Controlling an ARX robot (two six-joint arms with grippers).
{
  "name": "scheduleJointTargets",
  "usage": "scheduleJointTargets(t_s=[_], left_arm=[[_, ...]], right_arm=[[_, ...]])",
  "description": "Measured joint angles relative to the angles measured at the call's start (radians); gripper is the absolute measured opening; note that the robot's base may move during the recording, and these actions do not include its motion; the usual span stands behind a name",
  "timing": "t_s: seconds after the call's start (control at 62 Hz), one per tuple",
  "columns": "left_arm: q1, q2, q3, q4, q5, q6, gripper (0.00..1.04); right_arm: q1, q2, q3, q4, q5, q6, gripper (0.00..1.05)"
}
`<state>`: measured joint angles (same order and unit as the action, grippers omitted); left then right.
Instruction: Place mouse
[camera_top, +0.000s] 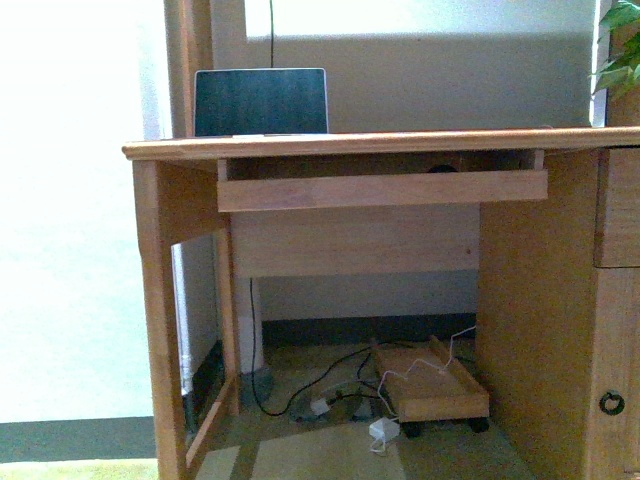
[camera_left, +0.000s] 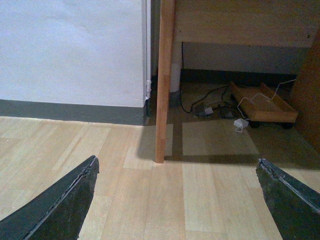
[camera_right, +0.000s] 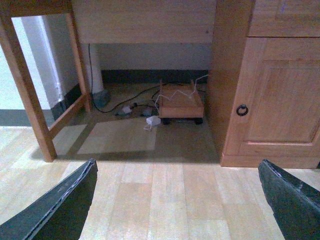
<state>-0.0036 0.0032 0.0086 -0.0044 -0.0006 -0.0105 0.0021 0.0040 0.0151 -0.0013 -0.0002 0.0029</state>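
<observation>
A small dark domed shape shows just above the front board of the desk's pull-out tray; it looks like the mouse, mostly hidden behind the board. Neither arm shows in the front view. My left gripper is open and empty, low over the wooden floor in front of the desk's left leg. My right gripper is open and empty, over the floor facing the space under the desk. The mouse is in neither wrist view.
A wooden desk carries an open laptop at its back left. Under it stand a wheeled wooden stand, cables and a white adapter. A cabinet door with a ring handle is on the right. A plant is at the top right.
</observation>
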Motion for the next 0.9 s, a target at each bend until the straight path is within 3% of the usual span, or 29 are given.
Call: scheduleJointTargets(t_s=[0.903], left_arm=[[0.0,0.0,0.0,0.0,0.0,0.0,0.97]], right_arm=[[0.0,0.0,0.0,0.0,0.0,0.0,0.97]])
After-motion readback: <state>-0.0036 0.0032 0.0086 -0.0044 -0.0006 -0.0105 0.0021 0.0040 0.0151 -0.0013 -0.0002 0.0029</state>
